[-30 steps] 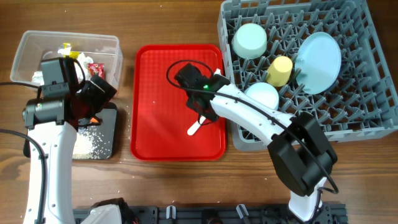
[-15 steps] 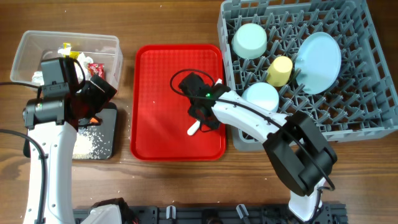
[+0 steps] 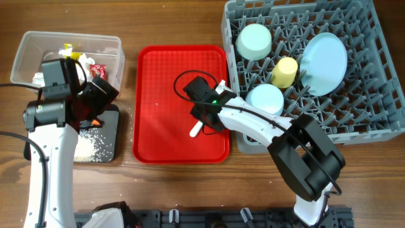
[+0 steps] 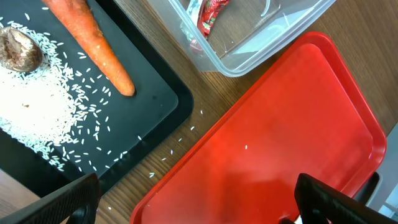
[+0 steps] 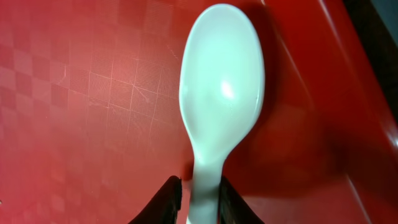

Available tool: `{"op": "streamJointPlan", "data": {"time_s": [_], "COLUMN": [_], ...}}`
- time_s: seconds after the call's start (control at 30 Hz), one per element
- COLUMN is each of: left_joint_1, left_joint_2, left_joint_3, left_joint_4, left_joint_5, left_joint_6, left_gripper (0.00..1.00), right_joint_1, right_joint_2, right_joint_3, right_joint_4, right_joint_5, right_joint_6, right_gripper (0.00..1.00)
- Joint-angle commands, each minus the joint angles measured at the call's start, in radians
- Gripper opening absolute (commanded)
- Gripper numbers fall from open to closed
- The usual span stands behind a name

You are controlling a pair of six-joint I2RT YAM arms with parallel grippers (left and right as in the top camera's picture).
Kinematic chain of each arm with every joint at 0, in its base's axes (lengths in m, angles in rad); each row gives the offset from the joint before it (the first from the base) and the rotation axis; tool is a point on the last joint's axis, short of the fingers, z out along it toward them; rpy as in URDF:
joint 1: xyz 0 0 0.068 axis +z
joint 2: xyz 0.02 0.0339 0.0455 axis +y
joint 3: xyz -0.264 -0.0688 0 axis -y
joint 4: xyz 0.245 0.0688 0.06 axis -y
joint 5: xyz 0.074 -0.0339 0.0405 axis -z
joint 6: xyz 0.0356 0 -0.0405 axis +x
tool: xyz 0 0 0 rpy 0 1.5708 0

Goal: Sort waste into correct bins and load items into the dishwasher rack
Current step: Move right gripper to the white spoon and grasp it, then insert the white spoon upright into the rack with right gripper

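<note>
Quick update. The dishwasher rack [image 3: 373, 120], off to the right gripper's [image 5: 200, 202] outer side, looks pretty much loaded: plate [image 3: 324, 62], mint bowl [image 3: 254, 40], pale-blue bowl [image 3: 264, 100] and yellow cup [image 3: 285, 71] are all in it. None of that has moved in the last second.

What did move is the right arm. It came down over the red serving tray [image 3: 158, 95] and is now low over the white plastic spoon [image 5: 221, 93]. The spoon lies flat on the tray, with its bowl pointing out ahead of the fingers. My read is it's going for the last dish, so the end is close.

The overhead mostly shows the arm covering the handle, with just the end of the spoon sticking out. The right wrist cam is the useful one. It shows a finger tight on each side of the handle, but I honestly can't tell if they're pinching yet.

The left gripper [image 4: 199, 202] hasn't budged, fingers spread wide with nothing between them. Only its cam shows the sorted waste up close (nice view, actually). Ahead of it is the black tray [image 4: 155, 93] with the carrot [image 4: 93, 46], rice [image 4: 37, 118] and a brown lump [image 4: 18, 50]. A few stray grains have landed on the wood beside the tray.
</note>
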Motion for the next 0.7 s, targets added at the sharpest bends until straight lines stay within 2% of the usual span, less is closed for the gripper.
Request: {"op": "streamJointPlan", "data": {"time_s": [0.0, 0.07, 0.23, 0.27, 0.37, 0.57, 0.67], "left_joint_1": [0.006, 0.006, 0.006, 0.006, 0.006, 0.006, 0.006], "left_joint_2": [-0.012, -0.012, -0.012, -0.012, -0.012, -0.012, -0.012], "left_joint_3": [0.012, 0.012, 0.012, 0.012, 0.012, 0.012, 0.012], "left_joint_4": [-0.001, -0.001, -0.001, -0.001, -0.001, -0.001, -0.001], "left_joint_5": [-0.013, -0.013, -0.013, -0.013, -0.013, -0.013, -0.013], "left_joint_6": [0.004, 0.004, 0.004, 0.004, 0.004, 0.004, 0.004], "left_gripper": [1.00, 1.00, 1.00, 1.00, 1.00, 1.00, 1.00], "right_joint_1": [0.003, 0.003, 0.002, 0.002, 0.002, 0.001, -0.011], "right_joint_2": [0.036, 0.035, 0.034, 0.033, 0.013, -0.134, -0.248], "right_joint_3": [-0.036, -0.034, -0.032, -0.023, 0.026, 0.106, 0.106], "right_joint_4": [0.016, 0.031, 0.033, 0.032, 0.031, 0.006, 0.002], "right_joint_5": [-0.026, -0.037, -0.048, -0.053, -0.066, -0.065, -0.061], "right_joint_6": [-0.052, -0.090, -0.111, -0.148, -0.292, -0.574, -0.811], "right_gripper": [0.14, 0.10, 0.09, 0.05, 0.04, 0.04, 0.04]}}
